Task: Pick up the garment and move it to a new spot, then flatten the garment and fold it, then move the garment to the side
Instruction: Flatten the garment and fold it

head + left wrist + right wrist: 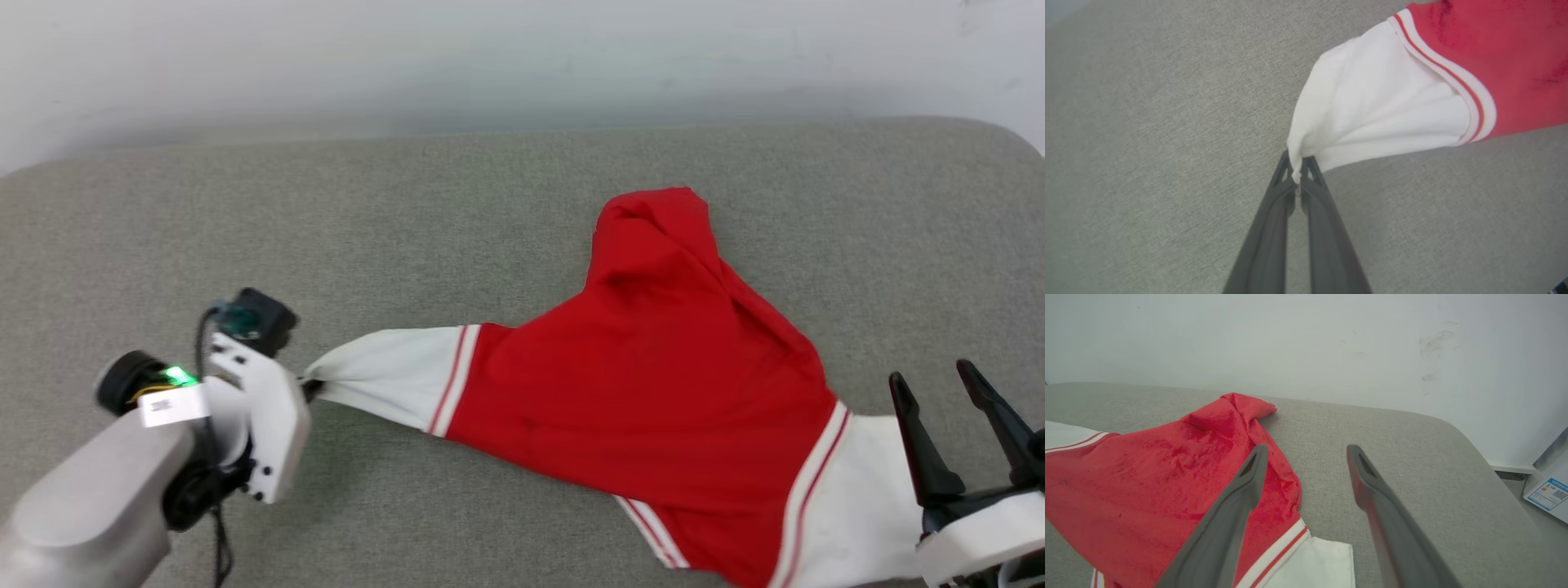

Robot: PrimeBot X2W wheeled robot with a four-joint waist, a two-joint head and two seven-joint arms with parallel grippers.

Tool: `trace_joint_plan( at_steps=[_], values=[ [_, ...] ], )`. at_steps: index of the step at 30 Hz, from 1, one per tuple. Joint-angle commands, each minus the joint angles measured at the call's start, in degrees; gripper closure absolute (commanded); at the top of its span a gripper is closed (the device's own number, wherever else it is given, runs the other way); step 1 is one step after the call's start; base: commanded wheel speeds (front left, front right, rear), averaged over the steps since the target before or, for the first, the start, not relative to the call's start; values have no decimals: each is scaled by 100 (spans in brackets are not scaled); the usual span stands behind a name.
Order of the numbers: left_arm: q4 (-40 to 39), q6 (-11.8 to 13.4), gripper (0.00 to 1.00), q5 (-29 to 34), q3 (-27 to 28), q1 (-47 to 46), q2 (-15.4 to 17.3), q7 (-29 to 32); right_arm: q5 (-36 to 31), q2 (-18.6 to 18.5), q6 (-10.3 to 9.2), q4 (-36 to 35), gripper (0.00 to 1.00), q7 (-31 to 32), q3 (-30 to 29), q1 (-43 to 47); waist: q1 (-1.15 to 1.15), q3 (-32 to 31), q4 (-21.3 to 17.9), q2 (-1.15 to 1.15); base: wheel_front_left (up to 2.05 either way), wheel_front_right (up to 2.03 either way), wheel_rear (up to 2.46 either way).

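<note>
The garment point(653, 384), a red shirt with white sleeves and striped trim, lies rumpled on the grey cushion point(490, 212); its printed side is hidden. My left gripper point(1298, 165) is shut on the tip of one white sleeve point(1372, 114), which is drawn into a point toward it. In the head view that gripper point(309, 385) sits at the sleeve's left end point(384, 380). My right gripper point(939, 380) stands open at the lower right, over the other white sleeve point(857, 506). In the right wrist view its fingers point(1249, 477) spread above the garment's red body point(1147, 477) and the sleeve point(1314, 563).
A white wall point(522, 57) runs behind the cushion. The cushion's rounded far right corner point(1453, 433) drops to a floor where a white box with a blue label point(1549, 494) stands. Bare grey fabric lies left of and behind the garment.
</note>
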Motion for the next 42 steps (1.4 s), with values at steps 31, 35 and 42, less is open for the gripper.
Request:
trace_joint_plan(
  at_steps=[31, 35, 42],
  values=[
    [-1024, 922, 100, -305, 616, 580, 890, -497, 2331, -2288, -6, -1072, 0, 5131, 1510, 220, 0, -92, 391, 0, 0, 0, 0],
    [-1097, 931, 100, -222, 583, 460, 831, -495, 2368, -2215, -6, -712, 0, 5111, 1814, 63, 0, 55, 478, 0, 0, 0, 0],
    [-1104, 874, 100, -120, 542, 290, 719, -513, 2191, -2086, -5, 145, 0, 4798, 2593, -269, 0, 291, 612, 0, 0, 0, 0]
  ],
)
